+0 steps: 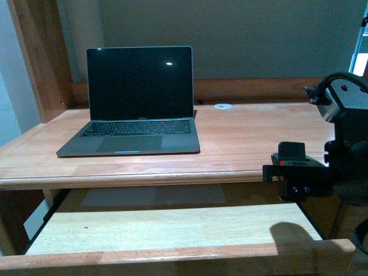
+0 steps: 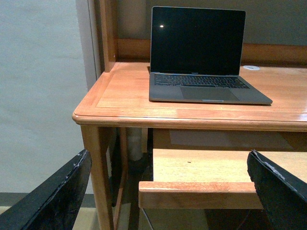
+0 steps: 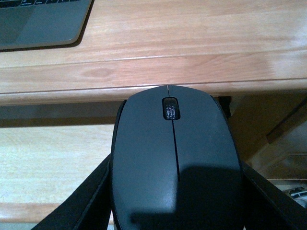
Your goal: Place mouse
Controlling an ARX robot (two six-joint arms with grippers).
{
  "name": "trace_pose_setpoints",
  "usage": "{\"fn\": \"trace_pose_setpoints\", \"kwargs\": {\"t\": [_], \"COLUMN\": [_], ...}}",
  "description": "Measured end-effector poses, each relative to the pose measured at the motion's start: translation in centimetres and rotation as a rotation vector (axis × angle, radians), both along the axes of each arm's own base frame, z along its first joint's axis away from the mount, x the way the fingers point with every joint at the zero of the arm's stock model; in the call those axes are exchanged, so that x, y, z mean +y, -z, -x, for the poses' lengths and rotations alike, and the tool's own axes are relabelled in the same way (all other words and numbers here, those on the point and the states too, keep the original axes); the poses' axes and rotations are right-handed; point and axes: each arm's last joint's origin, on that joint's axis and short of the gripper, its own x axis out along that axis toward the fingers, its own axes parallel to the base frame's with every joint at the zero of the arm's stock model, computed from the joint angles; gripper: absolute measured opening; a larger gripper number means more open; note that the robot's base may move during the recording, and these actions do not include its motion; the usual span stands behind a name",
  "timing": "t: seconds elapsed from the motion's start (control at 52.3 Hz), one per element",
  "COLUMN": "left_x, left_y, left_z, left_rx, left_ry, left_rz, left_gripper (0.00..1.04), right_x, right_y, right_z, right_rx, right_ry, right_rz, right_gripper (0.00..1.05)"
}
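The black mouse [image 3: 175, 158] fills the right wrist view, scroll wheel facing away, clamped between the two black fingers [image 3: 81, 201] of my right gripper [image 3: 176, 191]. In the front view the right gripper [image 1: 290, 172] hangs at the right, just in front of the desk's front edge and above the pull-out shelf, with the mouse [image 1: 292, 150] showing as a dark shape on top. My left gripper [image 2: 165, 191] is open and empty, low and in front of the desk's left corner. It is out of the front view.
An open grey laptop [image 1: 138, 109] with a dark screen stands on the left half of the wooden desk [image 1: 259, 132]. A small white disc [image 1: 223, 106] lies near the back. The pull-out shelf [image 1: 172, 227] sticks out below the desktop. A wooden post [image 1: 40, 57] rises at the left.
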Motion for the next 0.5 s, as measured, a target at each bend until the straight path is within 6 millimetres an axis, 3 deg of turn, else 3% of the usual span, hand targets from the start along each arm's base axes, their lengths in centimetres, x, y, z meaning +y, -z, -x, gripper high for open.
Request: {"fn": "trace_pose_setpoints", "kwargs": {"t": [0.402,0.497], "left_x": [0.0,0.0], "left_y": [0.0,0.0], "left_z": [0.0,0.0], "left_rx": [0.000,0.000], "left_ry": [0.000,0.000], "left_rz": [0.000,0.000], "left_gripper": [0.98,0.98], "right_x": [1.3,1.5], "right_y": [0.4,0.8], "right_z": [-7.3,-8.2], "right_rx": [0.015,0.021], "right_ry": [0.079,0.095], "right_rz": [0.053,0.059], "right_gripper": [0.63,0.63]}}
